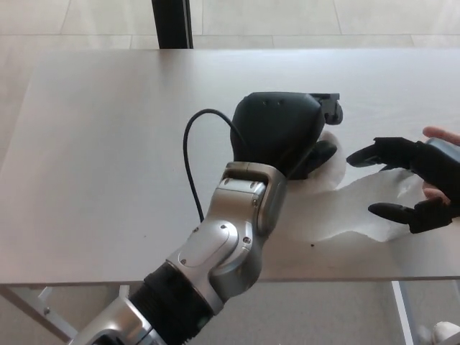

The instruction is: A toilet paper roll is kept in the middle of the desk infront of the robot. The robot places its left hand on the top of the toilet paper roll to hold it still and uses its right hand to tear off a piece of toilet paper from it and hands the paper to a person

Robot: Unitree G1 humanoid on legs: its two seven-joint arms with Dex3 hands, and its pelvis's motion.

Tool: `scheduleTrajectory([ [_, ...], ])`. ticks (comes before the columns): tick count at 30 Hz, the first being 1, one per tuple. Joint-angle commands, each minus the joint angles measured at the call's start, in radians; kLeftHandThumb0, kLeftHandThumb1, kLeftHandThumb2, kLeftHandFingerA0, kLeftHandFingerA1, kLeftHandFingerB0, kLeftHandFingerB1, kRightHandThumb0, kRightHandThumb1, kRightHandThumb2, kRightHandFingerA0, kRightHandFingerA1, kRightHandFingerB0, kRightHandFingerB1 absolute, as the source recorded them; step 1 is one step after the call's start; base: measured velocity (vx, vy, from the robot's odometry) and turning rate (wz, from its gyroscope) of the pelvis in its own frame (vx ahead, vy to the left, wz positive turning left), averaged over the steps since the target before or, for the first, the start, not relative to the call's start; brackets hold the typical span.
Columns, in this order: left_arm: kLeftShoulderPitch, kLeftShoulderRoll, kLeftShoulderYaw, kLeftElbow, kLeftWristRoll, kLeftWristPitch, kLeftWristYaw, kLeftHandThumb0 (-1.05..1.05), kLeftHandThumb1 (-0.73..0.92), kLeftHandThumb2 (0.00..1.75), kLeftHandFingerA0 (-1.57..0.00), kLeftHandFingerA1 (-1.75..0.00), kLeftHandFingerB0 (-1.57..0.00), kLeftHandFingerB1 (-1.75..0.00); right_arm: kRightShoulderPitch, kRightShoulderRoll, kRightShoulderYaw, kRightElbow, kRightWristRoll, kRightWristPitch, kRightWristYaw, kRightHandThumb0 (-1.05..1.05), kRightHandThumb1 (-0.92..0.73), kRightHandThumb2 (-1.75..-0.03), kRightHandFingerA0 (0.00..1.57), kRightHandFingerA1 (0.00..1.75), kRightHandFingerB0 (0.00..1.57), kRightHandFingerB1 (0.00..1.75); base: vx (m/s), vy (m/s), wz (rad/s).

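My left hand [279, 135] lies on top of the toilet paper roll [335, 154] in the middle of the desk and covers nearly all of it. Only a white sliver of the roll shows at the hand's right side, where the fingers curl over its edge. A loose paper tail [359, 208] runs from the roll to the right across the desk [100, 144]. My right hand [415, 183] is at the picture's right edge, open, with one finger above the tail's end and the thumb below it.
A person's fingers [442, 134] show behind my right hand at the right edge. A black cable [188, 154] loops from my left forearm [233, 230] over the desk. A dark post [171, 23] stands beyond the desk's far edge.
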State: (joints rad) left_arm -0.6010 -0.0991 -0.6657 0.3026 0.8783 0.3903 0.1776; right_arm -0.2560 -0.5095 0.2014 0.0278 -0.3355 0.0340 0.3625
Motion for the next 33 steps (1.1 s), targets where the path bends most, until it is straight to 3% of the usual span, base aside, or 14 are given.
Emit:
scheduleTrajectory([
  [1,0.050,0.044,0.006,0.007,0.015,-0.010,0.014,-0.53,0.75,0.62,-0.78,-0.68,-0.72,-0.51,-0.003,-0.020,0.014,-0.033,-0.051,0.074,0.031,-0.55,-0.67,-0.60,0.24,0.58,0.36,0.38,0.00,0.000,0.00],
  [5,0.073,0.060,0.034,0.018,0.018,-0.016,0.080,-0.48,0.76,0.63,-0.79,-0.68,-0.67,-0.51,-0.038,-0.083,0.097,-0.059,-0.147,0.194,0.153,-0.51,-0.62,-0.58,0.36,0.59,0.38,0.36,0.00,0.000,0.00],
  [10,0.071,0.072,0.047,0.026,0.016,-0.032,0.107,-0.48,0.76,0.63,-0.81,-0.73,-0.69,-0.52,-0.056,-0.138,0.168,-0.079,-0.200,0.230,0.221,-0.54,-0.45,-0.84,0.42,0.65,0.34,0.51,0.00,0.000,0.00],
  [12,0.064,0.073,0.047,0.033,0.022,-0.038,0.122,-0.49,0.75,0.62,-0.85,-0.70,-0.72,-0.52,-0.057,-0.142,0.190,-0.091,-0.219,0.262,0.237,-0.52,-0.43,-0.81,0.55,0.66,0.39,0.51,0.00,0.000,0.00],
  [13,0.068,0.068,0.047,0.025,0.018,-0.035,0.116,-0.48,0.74,0.62,-0.84,-0.68,-0.71,-0.52,-0.059,-0.149,0.203,-0.097,-0.228,0.257,0.244,-0.46,-0.53,-0.57,0.59,0.62,0.48,0.38,0.00,0.000,0.00],
  [14,0.069,0.068,0.042,0.021,0.024,-0.028,0.109,-0.48,0.75,0.62,-0.83,-0.67,-0.70,-0.51,-0.067,-0.153,0.215,-0.098,-0.241,0.261,0.252,-0.51,-0.42,-0.83,0.55,0.67,0.39,0.51,0.00,0.000,0.00],
  [17,0.065,0.063,0.032,0.036,0.028,-0.032,0.119,-0.47,0.75,0.63,-0.83,-0.65,-0.70,-0.51,-0.079,-0.146,0.226,-0.100,-0.243,0.271,0.258,-0.48,-0.40,-0.79,0.54,0.68,0.42,0.52,0.00,0.000,0.00],
  [18,0.066,0.061,0.032,0.035,0.026,-0.032,0.116,-0.47,0.75,0.63,-0.83,-0.65,-0.70,-0.51,-0.080,-0.141,0.227,-0.102,-0.243,0.277,0.259,-0.42,-0.51,-0.56,0.57,0.62,0.50,0.38,0.00,0.000,0.00],
  [19,0.064,0.057,0.029,0.034,0.023,-0.033,0.109,-0.47,0.75,0.63,-0.81,-0.63,-0.69,-0.50,-0.081,-0.131,0.223,-0.104,-0.239,0.280,0.254,-0.46,-0.39,-0.78,0.54,0.67,0.43,0.52,0.00,0.000,0.00],
  [20,0.063,0.051,0.028,0.036,0.020,-0.030,0.106,-0.47,0.75,0.63,-0.80,-0.61,-0.68,-0.50,-0.078,-0.119,0.215,-0.103,-0.232,0.280,0.242,-0.40,-0.50,-0.55,0.60,0.62,0.52,0.39,0.00,0.000,0.00],
  [22,0.059,0.047,0.025,0.041,0.023,-0.028,0.111,-0.48,0.75,0.63,-0.80,-0.61,-0.69,-0.50,-0.072,-0.108,0.209,-0.112,-0.234,0.284,0.229,-0.42,-0.51,-0.56,0.62,0.66,0.53,0.39,0.00,0.000,0.00],
  [24,0.056,0.045,0.026,0.043,0.019,-0.036,0.110,-0.47,0.75,0.63,-0.79,-0.61,-0.68,-0.50,-0.064,-0.101,0.203,-0.111,-0.247,0.263,0.193,-0.49,-0.40,-0.80,0.66,0.72,0.48,0.54,0.00,0.000,0.00],
  [26,0.050,0.040,0.018,0.038,0.030,-0.007,0.077,-0.49,0.79,0.64,-0.74,-0.62,-0.65,-0.48,-0.060,-0.084,0.207,-0.117,-0.270,0.275,0.168,-0.44,-0.54,-0.57,0.74,0.78,0.57,0.41,0.00,0.000,0.00],
  [33,0.063,0.030,0.023,0.044,0.020,-0.034,0.112,-0.49,0.76,0.63,-0.78,-0.58,-0.69,-0.50,-0.012,-0.016,0.175,-0.104,-0.310,0.236,0.011,-0.32,-0.65,-0.59,0.72,1.66,0.86,0.57,0.00,0.000,0.00],
])
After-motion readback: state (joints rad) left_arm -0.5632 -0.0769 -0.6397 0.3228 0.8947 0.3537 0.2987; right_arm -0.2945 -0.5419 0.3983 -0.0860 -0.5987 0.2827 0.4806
